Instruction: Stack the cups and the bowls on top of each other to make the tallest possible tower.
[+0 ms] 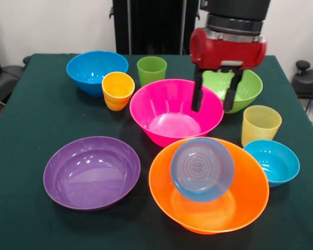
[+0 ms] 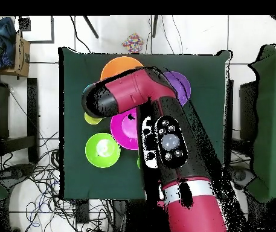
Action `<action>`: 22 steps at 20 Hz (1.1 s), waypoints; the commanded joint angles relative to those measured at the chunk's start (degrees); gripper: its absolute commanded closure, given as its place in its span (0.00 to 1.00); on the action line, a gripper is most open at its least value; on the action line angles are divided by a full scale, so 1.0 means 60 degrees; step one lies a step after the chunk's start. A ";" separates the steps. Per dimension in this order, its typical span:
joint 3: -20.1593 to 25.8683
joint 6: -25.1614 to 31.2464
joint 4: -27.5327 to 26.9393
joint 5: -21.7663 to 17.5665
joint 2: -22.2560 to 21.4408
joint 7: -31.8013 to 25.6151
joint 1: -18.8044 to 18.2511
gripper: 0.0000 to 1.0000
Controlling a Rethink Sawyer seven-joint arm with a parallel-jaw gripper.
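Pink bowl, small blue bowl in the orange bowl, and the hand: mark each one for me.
Pink bowl (image 1: 169,125), front view, inner floor.
Small blue bowl (image 1: 202,169), front view, its ringed underside; it lies tilted in the orange bowl (image 1: 250,195).
Hand (image 1: 215,99), front view, midway between open fingertips.

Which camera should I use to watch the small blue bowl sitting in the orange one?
Use the front view. There the small blue bowl shows whole, tilted on its side inside the orange bowl, its underside facing the camera. Overhead, the arm covers that spot; only part of the orange bowl shows, and the small blue bowl cannot be seen.
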 commanded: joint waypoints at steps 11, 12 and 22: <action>-0.1825 0.0554 -0.1027 -0.0015 0.1036 0.2235 0.0392 0.00; -0.1875 0.0501 -0.1034 0.0049 0.1050 0.2306 0.0415 0.00; -0.2032 0.0778 -0.1201 0.0628 0.1059 0.1749 0.0600 0.00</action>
